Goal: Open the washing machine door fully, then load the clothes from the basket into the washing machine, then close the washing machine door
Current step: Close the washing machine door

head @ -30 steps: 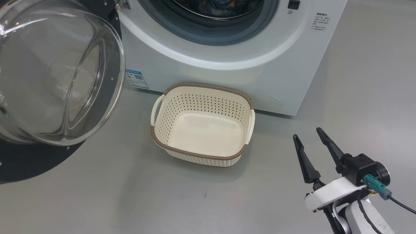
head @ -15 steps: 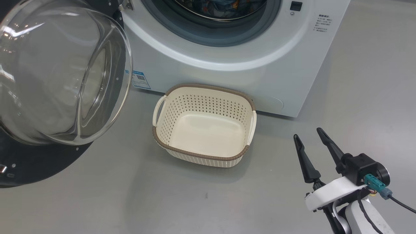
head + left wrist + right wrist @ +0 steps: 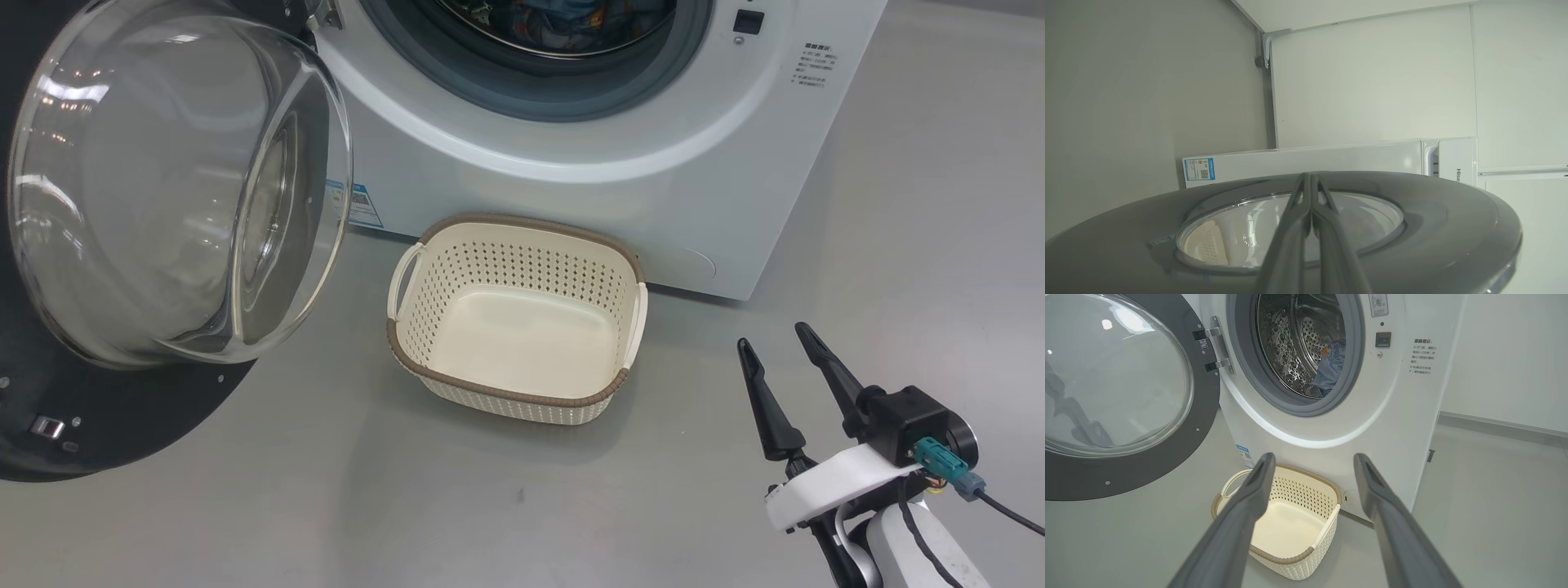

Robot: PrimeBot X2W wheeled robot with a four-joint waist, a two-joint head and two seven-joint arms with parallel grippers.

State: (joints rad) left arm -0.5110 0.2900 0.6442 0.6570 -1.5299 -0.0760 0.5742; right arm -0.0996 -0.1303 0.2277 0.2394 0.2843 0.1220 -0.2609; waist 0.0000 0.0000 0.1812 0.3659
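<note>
The washing machine (image 3: 571, 188) stands open, with blue printed clothes (image 3: 563, 20) lying in its steel drum (image 3: 1306, 339). The washing machine door (image 3: 180, 180) is swung out at the left, its glass bowl bulging toward me. My left gripper (image 3: 1310, 176) is shut with nothing in it, and its fingers lie against the door's grey outer face (image 3: 1433, 228). The cream basket (image 3: 522, 269) sits empty on the floor in front of the machine. My right gripper (image 3: 774, 336) hangs open at the lower right, apart from the basket (image 3: 1298, 490).
Grey floor (image 3: 898, 245) stretches right of the machine and in front of the basket. A white wall with a grey skirting (image 3: 1502, 428) runs behind the machine's right side. A blue label sticker (image 3: 363, 204) sits low on the machine's front.
The door has swung right, toward the machine's opening, and its edge now stands nearer the basket. The head view has shifted slightly. The right gripper has stayed put.
</note>
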